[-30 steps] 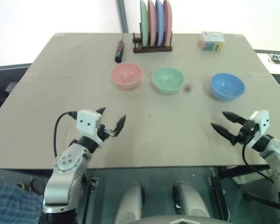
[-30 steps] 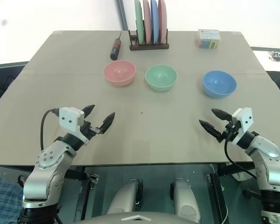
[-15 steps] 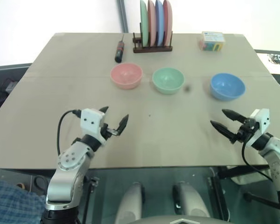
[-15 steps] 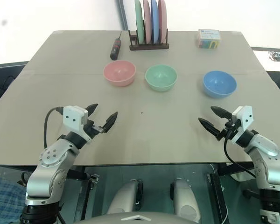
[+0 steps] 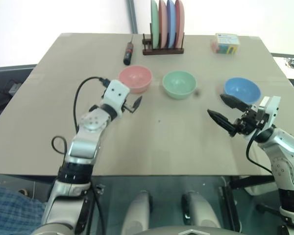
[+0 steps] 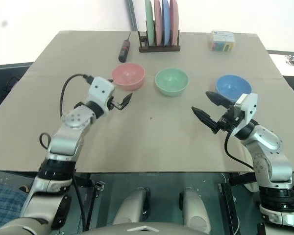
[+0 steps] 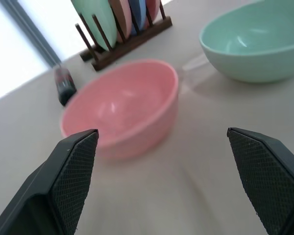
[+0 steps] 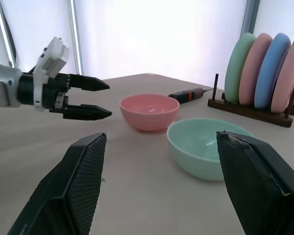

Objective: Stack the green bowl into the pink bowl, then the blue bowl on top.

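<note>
Three bowls sit in a row across the table: the pink bowl on the left, the green bowl in the middle, the blue bowl on the right. My left gripper hangs open and empty just in front of the pink bowl, near its rim. The left wrist view has the pink bowl close ahead and the green bowl beside it. My right gripper is open and empty, held above the table just in front of the blue bowl, pointing toward the green bowl.
A wooden rack with several upright plates stands at the back centre. A black and red screwdriver lies to its left and a small colourful box at the back right. Bare table lies in front of the bowls.
My left arm has stretched forward from the near table edge up to the pink bowl. The right gripper has risen and swung left. Both stayed open; the bowls have not moved.
</note>
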